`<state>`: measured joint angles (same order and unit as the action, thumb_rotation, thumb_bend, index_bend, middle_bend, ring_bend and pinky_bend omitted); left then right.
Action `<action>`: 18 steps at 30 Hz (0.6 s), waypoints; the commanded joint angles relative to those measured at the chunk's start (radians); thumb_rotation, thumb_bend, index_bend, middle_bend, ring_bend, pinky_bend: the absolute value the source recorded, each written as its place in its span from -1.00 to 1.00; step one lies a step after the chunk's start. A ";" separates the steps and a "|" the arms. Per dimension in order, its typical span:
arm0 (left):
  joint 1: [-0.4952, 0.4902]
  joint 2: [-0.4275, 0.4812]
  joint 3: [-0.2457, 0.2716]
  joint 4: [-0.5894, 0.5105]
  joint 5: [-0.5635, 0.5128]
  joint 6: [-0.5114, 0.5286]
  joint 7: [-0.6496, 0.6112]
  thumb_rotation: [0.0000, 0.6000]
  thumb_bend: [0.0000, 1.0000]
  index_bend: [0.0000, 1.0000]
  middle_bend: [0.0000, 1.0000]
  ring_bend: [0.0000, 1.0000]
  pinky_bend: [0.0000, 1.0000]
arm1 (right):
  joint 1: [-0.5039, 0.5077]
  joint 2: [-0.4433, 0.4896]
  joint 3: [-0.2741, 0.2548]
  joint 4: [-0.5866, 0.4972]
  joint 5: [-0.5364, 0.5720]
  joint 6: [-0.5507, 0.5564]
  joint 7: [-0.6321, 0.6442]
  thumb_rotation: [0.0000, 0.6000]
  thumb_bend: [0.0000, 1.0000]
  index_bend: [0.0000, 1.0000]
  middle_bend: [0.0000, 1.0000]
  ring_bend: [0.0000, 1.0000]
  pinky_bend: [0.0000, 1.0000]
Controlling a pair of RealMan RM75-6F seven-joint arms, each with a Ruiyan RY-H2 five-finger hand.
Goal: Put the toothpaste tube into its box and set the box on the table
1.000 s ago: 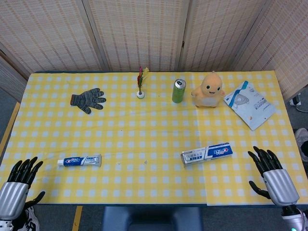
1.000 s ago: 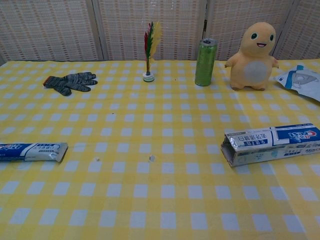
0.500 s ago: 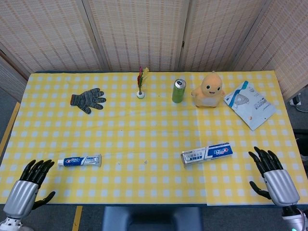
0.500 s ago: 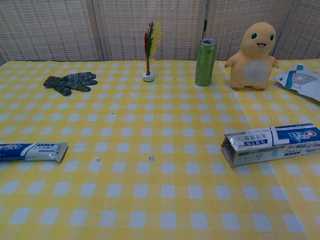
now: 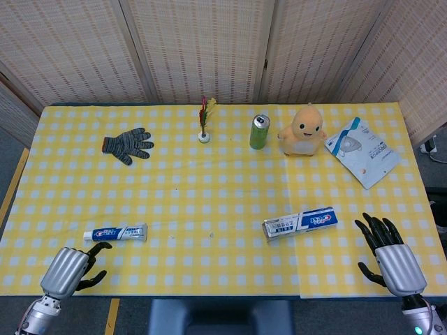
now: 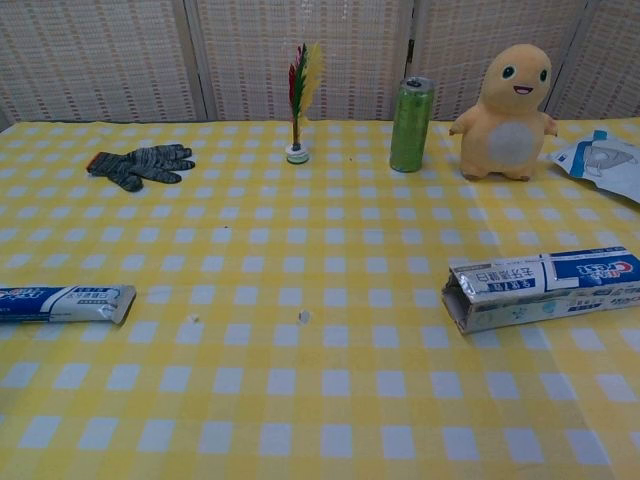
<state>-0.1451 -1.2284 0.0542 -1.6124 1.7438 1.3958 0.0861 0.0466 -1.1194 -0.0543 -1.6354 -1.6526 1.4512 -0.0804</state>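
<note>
Toothpaste tube (image 5: 115, 233) and its open-ended box (image 5: 299, 222) lie well apart on the checked surface (image 5: 209, 188), each near an empty, released hand: left hand (image 5: 68, 270), right hand (image 5: 390, 252).

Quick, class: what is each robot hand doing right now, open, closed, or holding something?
Left hand: holds nothing, near the tube; whether open or closed cannot be told.
Right hand: open, fingers spread, holds nothing, right of the box.

1. Chest view: blue-and-white toothpaste tube (image 6: 62, 302) cut off at the left edge; cap end unseen.
2. Blue-and-silver cardboard toothpaste box (image 6: 545, 288) cut off at the right edge.
3. White-and-blue flat pouch (image 6: 602, 163) cut off at the right edge.
4. Print on tube and box too small to read.
</note>
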 commanded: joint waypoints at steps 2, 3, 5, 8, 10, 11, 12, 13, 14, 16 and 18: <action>-0.073 0.045 -0.034 -0.112 -0.148 -0.166 0.013 1.00 -0.44 -0.27 1.00 1.00 1.00 | 0.007 -0.003 0.002 -0.003 0.012 -0.014 -0.007 1.00 -0.38 -1.00 -1.00 -1.00 -1.00; -0.084 0.052 -0.040 -0.128 -0.174 -0.192 0.014 1.00 -0.44 -0.27 1.00 1.00 1.00 | 0.008 -0.003 0.004 -0.003 0.016 -0.017 -0.008 1.00 -0.38 -1.00 -1.00 -1.00 -1.00; -0.109 0.064 -0.056 -0.157 -0.229 -0.244 0.020 1.00 -0.43 -0.28 1.00 1.00 1.00 | 0.011 -0.004 0.007 -0.003 0.027 -0.025 -0.010 1.00 -0.38 -1.00 -1.00 -1.00 -1.00; -0.136 0.060 -0.073 -0.165 -0.267 -0.278 0.037 1.00 -0.43 -0.29 1.00 1.00 1.00 | 0.015 -0.005 0.009 -0.005 0.038 -0.035 -0.012 1.00 -0.38 -1.00 -1.00 -1.00 -1.00; -0.155 0.046 -0.086 -0.158 -0.289 -0.297 0.039 1.00 -0.43 -0.29 1.00 1.00 1.00 | 0.017 -0.006 0.010 -0.006 0.042 -0.041 -0.015 1.00 -0.38 -1.00 -1.00 -1.00 -1.00; -0.163 0.040 -0.091 -0.152 -0.300 -0.307 0.040 1.00 -0.43 -0.29 1.00 1.00 1.00 | 0.018 -0.007 0.010 -0.006 0.044 -0.043 -0.017 1.00 -0.38 -1.00 -1.00 -1.00 -1.00; -0.175 0.031 -0.098 -0.142 -0.317 -0.322 0.041 1.00 -0.43 -0.29 1.00 1.00 1.00 | 0.019 -0.007 0.010 -0.007 0.045 -0.045 -0.017 1.00 -0.38 -1.00 -1.00 -1.00 -1.00; -0.188 0.024 -0.105 -0.133 -0.335 -0.339 0.044 1.00 -0.43 -0.29 1.00 1.00 1.00 | 0.019 -0.006 0.010 -0.007 0.047 -0.047 -0.017 1.00 -0.38 -1.00 -1.00 -1.00 -1.00; -0.197 0.019 -0.110 -0.125 -0.349 -0.353 0.046 1.00 -0.43 -0.29 1.00 1.00 1.00 | 0.020 -0.006 0.010 -0.008 0.048 -0.048 -0.017 1.00 -0.38 -1.00 -1.00 -1.00 -1.00; -0.214 0.009 -0.119 -0.110 -0.378 -0.376 0.049 1.00 -0.43 -0.29 1.00 1.00 1.00 | 0.021 -0.005 0.011 -0.008 0.051 -0.049 -0.015 1.00 -0.38 -1.00 -1.00 -1.00 -1.00; -0.230 -0.004 -0.127 -0.089 -0.407 -0.394 0.056 1.00 -0.43 -0.28 1.00 1.00 1.00 | 0.021 -0.004 0.013 -0.008 0.055 -0.049 -0.013 1.00 -0.38 -1.00 -1.00 -1.00 -1.00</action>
<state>-0.3597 -1.2201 -0.0631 -1.7181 1.3559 1.0179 0.1355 0.0676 -1.1236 -0.0415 -1.6436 -1.5981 1.4021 -0.0940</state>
